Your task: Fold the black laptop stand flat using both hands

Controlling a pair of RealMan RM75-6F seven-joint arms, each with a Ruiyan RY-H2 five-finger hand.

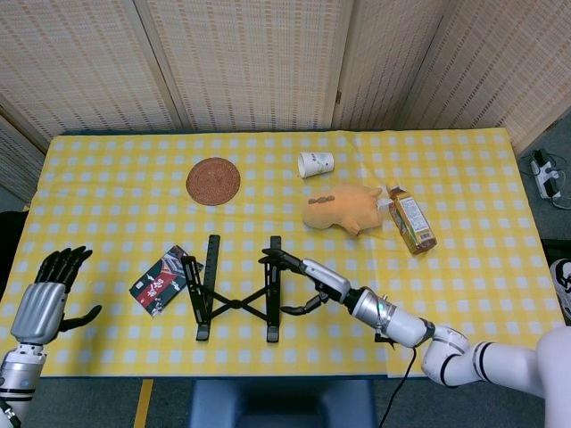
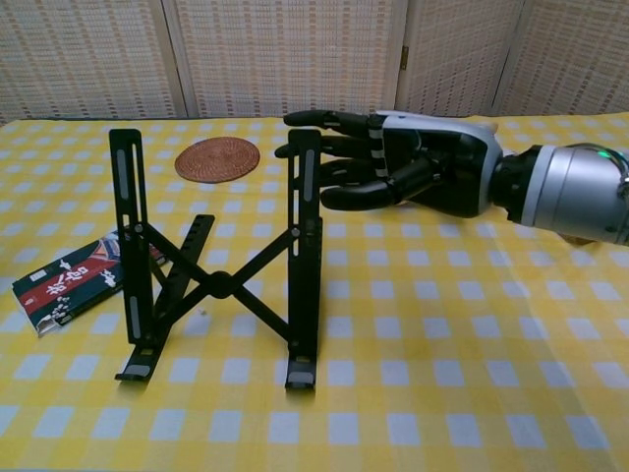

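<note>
Black laptop stand (image 2: 216,285) sits propped open on the yellow-checked worktop (image 2: 472,393); the right hand (image 2: 393,172) presses outstretched fingers against its right rail, grasping nothing, while the left hand (image 1: 49,299) hovers spread, well apart.

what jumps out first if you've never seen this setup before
The black laptop stand stands open on the yellow checked tablecloth, near the table's front edge. The right robot hand reaches in against the top of the stand's right rail, fingers spread. The left robot hand hovers open at the far left, apart from everything.
</note>
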